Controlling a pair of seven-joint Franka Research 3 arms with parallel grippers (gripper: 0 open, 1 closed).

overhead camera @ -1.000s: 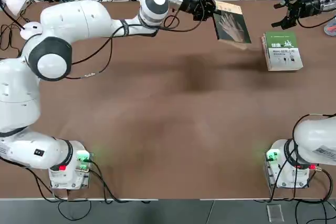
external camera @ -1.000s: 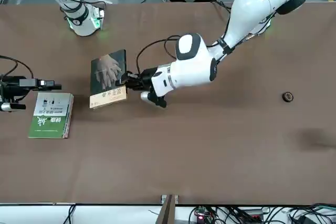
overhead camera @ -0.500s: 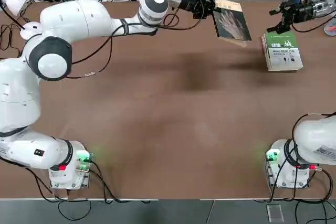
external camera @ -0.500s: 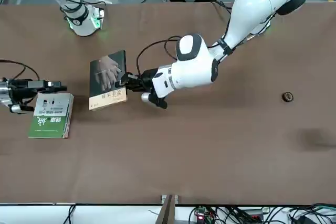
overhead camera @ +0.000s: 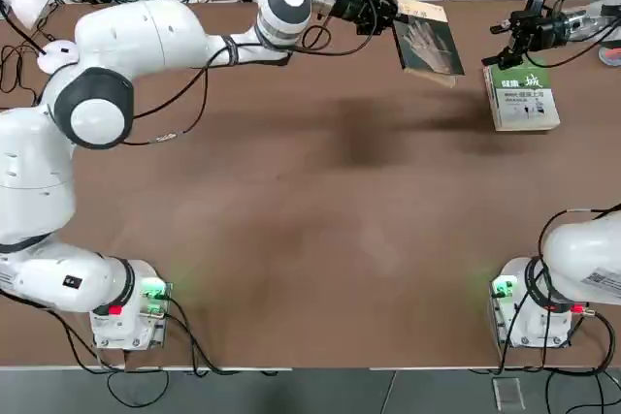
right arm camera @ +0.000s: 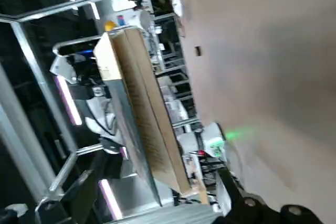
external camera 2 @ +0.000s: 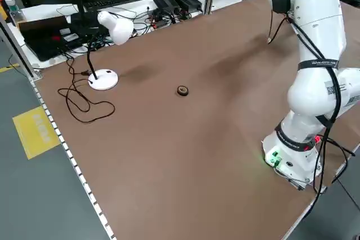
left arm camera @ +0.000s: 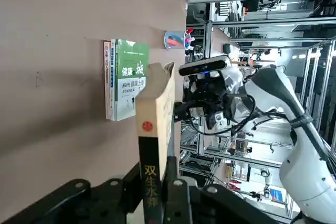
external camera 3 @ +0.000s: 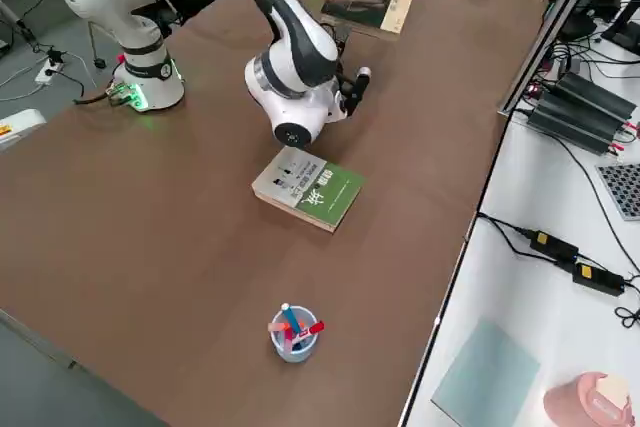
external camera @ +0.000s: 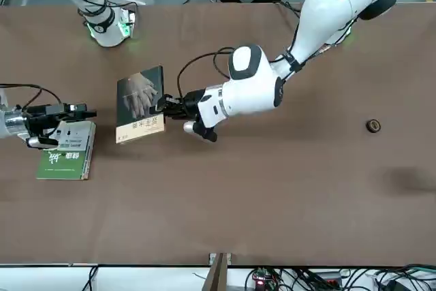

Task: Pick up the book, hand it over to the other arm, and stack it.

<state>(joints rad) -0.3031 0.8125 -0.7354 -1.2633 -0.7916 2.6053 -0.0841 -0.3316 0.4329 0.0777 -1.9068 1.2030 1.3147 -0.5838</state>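
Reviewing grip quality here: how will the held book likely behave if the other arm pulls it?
The book will probably stay stiff, since its cover hangs flat. Gripped at one edge by the left gripper, it may pivot.

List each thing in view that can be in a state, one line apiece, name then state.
Left gripper: jaws shut on the dark book's spine.
Dark book: held, not yet stacked.
Right gripper: jaws open, holding nothing, near the held book.
Green-and-white book: closed, lying on the table.
Pen cup: upright, holding pens.

Brown table (overhead camera: 291, 239), thick green-and-white book (overhead camera: 522, 104), cup of markers (external camera 3: 294, 343), dark ring (external camera: 373, 126)
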